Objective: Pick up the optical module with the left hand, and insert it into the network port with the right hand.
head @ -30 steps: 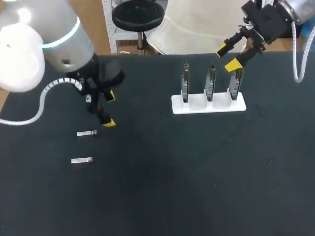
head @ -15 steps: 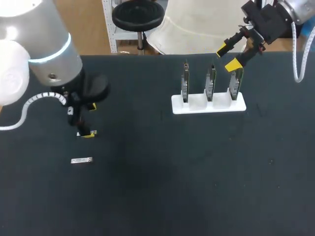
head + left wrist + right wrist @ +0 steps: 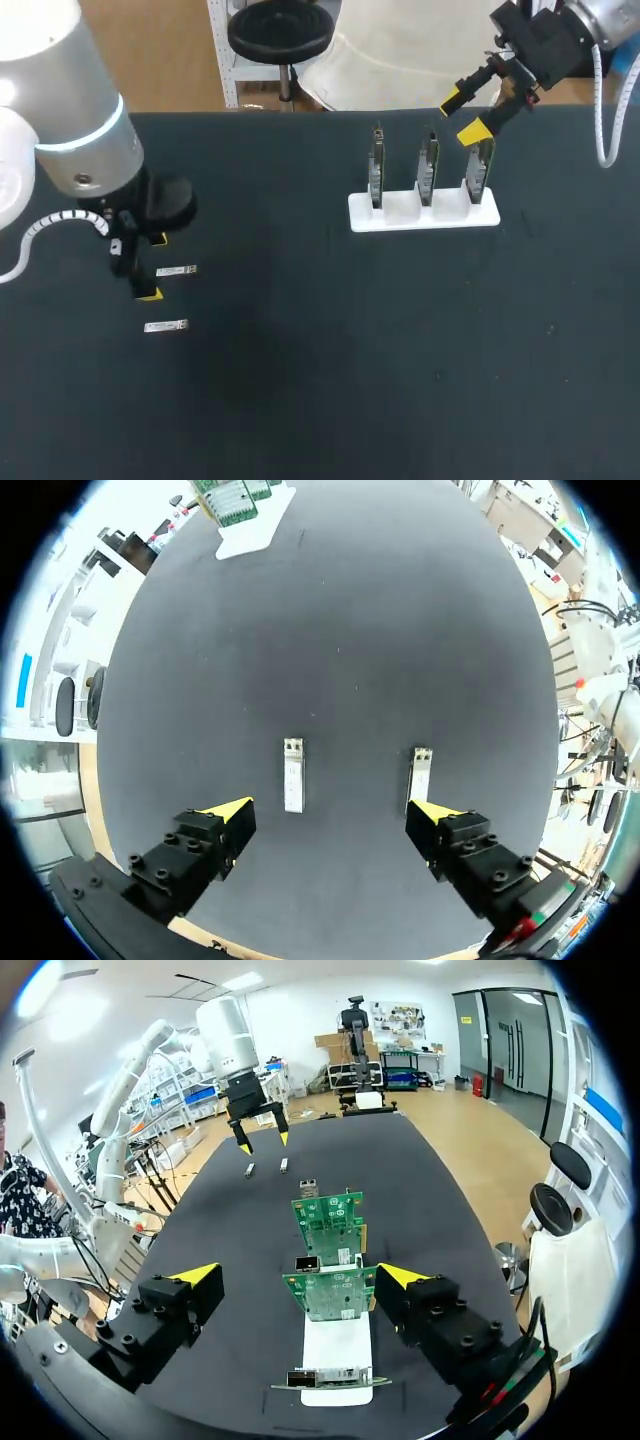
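Note:
Two small silver optical modules lie on the black table: one (image 3: pixel 177 270) (image 3: pixel 293 775) and one nearer the front (image 3: pixel 166 326) (image 3: pixel 420 773). My left gripper (image 3: pixel 154 266) (image 3: pixel 333 816) hangs open just above them, holding nothing. The first module lies ahead of the gap between its fingers; the second lies right at one yellow fingertip (image 3: pixel 436 813). My right gripper (image 3: pixel 462 116) (image 3: pixel 298 1276) is open and empty above the rightmost of three upright green network cards (image 3: pixel 478 170) (image 3: pixel 330 1295) in a white holder (image 3: pixel 423 214) (image 3: pixel 335 1352).
The other two cards (image 3: pixel 376 165) (image 3: pixel 428 168) stand in the same holder at the table's back right. The right wrist view shows my left gripper (image 3: pixel 260 1140) far off, above the two modules (image 3: pixel 284 1165).
My left arm has swung left and toward the table's front, bringing its open gripper down over the two modules. The right arm has stayed still.

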`<state>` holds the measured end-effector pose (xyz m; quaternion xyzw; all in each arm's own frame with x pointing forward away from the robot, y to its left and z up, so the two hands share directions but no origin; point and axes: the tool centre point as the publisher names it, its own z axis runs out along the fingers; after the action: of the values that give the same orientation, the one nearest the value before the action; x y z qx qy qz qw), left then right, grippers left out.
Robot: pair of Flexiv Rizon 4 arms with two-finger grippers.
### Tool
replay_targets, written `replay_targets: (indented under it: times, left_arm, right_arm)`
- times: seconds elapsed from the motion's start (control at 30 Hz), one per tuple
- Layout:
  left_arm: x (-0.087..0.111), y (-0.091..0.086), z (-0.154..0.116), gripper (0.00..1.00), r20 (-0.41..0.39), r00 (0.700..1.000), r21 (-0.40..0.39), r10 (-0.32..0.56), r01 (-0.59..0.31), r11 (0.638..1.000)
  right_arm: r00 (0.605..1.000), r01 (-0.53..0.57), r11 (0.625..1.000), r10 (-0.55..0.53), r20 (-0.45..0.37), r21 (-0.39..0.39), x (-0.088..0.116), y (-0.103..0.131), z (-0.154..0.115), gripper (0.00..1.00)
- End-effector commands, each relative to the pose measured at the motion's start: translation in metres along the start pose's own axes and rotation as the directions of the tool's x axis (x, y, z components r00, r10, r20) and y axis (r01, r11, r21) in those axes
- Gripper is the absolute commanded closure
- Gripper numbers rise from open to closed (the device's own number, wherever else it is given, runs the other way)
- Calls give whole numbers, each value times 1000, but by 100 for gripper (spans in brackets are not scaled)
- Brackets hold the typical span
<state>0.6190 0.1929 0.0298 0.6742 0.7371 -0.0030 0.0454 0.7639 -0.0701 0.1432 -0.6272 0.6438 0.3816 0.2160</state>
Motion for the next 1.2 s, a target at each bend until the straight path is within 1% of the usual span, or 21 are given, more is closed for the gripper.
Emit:
replay_targets:
  times: [0.03,0.33,0.5,0.67,0.93,1.2]
  left_arm:
    - [-1,6,7,0,3,1000,6,9,-9,1000]
    - [-1,19,20,0,-5,1000,21,30,-30,999]
    - [-1,23,30,0,-8,999,41,34,-34,999]
    - [-1,26,34,0,-10,1000,48,25,-25,999]
    - [-1,26,38,0,-10,1000,57,16,-15,998]
    - [-1,23,42,0,-18,1000,66,6,-5,998]
  right_arm:
    - [1000,1,1000,-1,0,8,0,3,1,0]
    - [1000,1,1000,-1,0,8,0,3,1,0]
    - [1000,1,1000,-1,0,8,0,3,1,0]
    - [1000,1,1000,-1,0,8,0,3,1,0]
    - [1000,1,1000,-1,0,8,0,3,1,0]
    - [1000,1,1000,-1,0,8,0,3,1,0]
